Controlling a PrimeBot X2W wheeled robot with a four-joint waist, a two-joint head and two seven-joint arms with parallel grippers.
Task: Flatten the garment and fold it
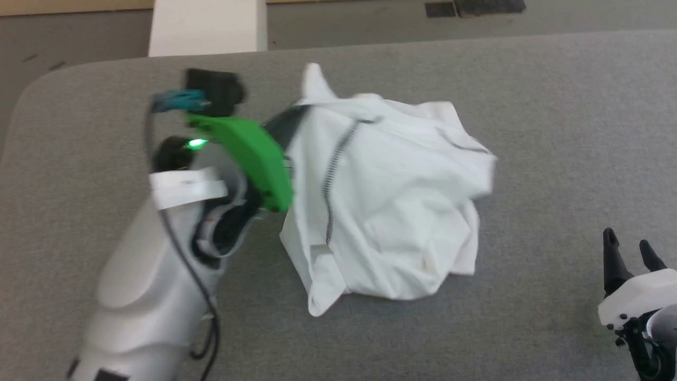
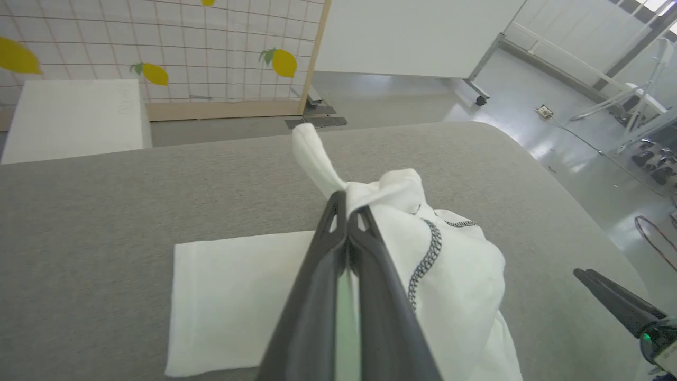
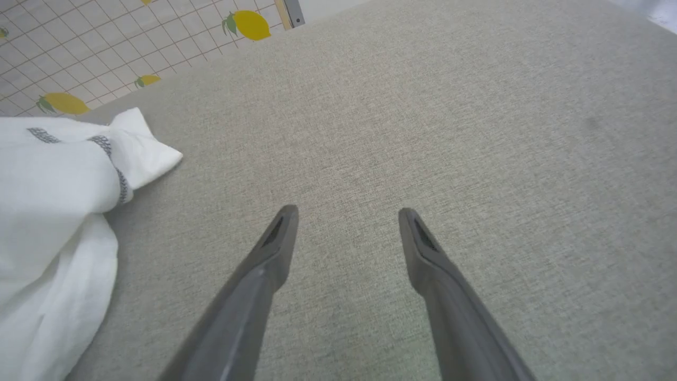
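Grey fabric-covered table with rounded corners, seen from above; beyond its far edge stand a white box and a grid panel printed with lemons. Garment: a white T-shirt hanging bunched from the raised left tool near the middle of the table, with dark zigzag stitching running across its top. Left tool: jaws closed tight on a fold at the garment's far left edge, a peak of cloth standing up past the tips. Right tool: jaws wide apart, holding nothing, above bare table at the near right, apart from the garment.
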